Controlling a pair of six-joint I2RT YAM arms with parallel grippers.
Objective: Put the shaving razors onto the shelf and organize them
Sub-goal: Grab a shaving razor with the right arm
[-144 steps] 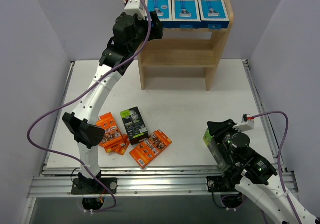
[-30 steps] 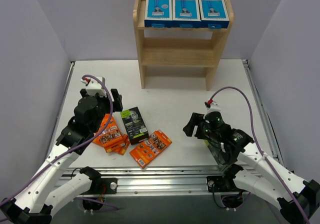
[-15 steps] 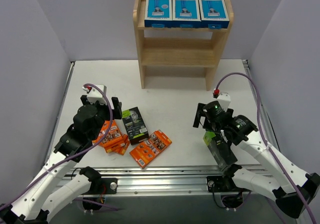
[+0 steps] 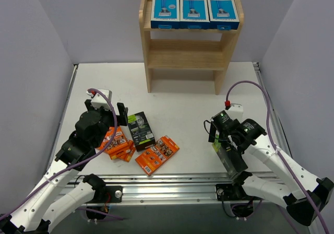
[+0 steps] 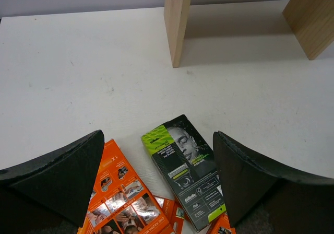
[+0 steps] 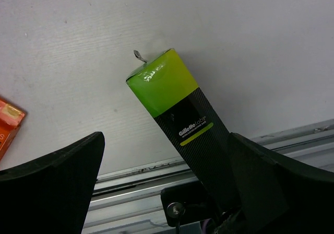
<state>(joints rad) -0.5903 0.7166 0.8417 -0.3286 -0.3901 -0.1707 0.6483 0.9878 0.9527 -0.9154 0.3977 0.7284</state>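
Hovering well above the table, the left gripper has its fingers spread wide, with nothing pinched between them. Below it a black-and-lime box lies face up on the white surface. Overlapping orange packs sit just to the left of this box, and a single orange pack lies just beside its near end.

On the right side, the right gripper is also spread wide. A second black-and-lime box sits below it, clear of both fingers. Its lime end points away from the arm bases and its black end reaches the metal rail at the near edge; it seems to lean there rather than lie flat.

At the far side of the table stands the shelf, well apart from both arms. 3 blue-and-white boxes stand side by side on its top tier.
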